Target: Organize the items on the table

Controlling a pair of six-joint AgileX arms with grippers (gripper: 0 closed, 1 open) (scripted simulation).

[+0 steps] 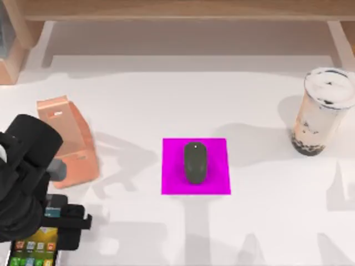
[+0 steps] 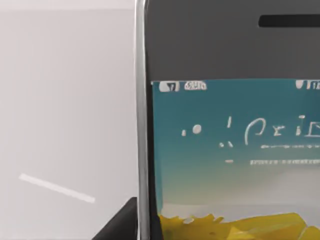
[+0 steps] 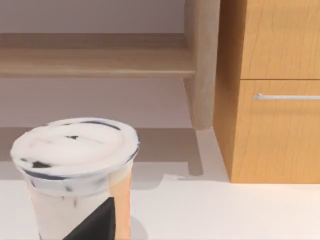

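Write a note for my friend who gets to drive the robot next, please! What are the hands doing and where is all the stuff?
Left gripper: low over the smartphone at the table's near left edge; grip unclear.
Right gripper: close beside the bubble-tea cup, far right, which stands upright.
Mouse: lying on the magenta pad, mid-table.
Orange phone stand: left side, nothing on it.
Left to do, likely: phone and cup.
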